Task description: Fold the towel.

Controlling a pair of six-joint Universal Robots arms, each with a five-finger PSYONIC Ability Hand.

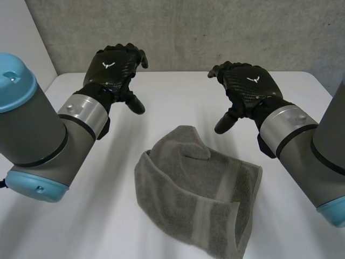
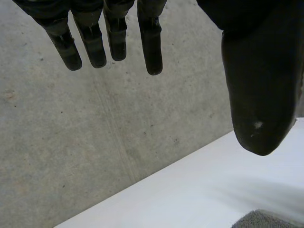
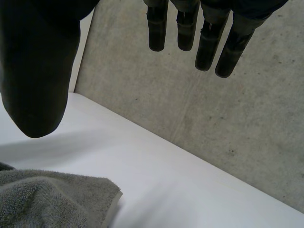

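While left hand (image 1: 114, 67) and right hand (image 1: 248, 83) hover slack-fingered, head view shows towel (image 1: 197, 194) crumpled.

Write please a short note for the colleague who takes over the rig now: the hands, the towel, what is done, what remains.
Left hand: open, holds nothing, in the air beyond the towel.
Right hand: open, empty, also clear of the towel.
Towel: grey, lies bunched on the white table between the arms, partly doubled over, edges not aligned.
Done: no neat fold.
Left: probably grasp it, spread it flat, then fold.
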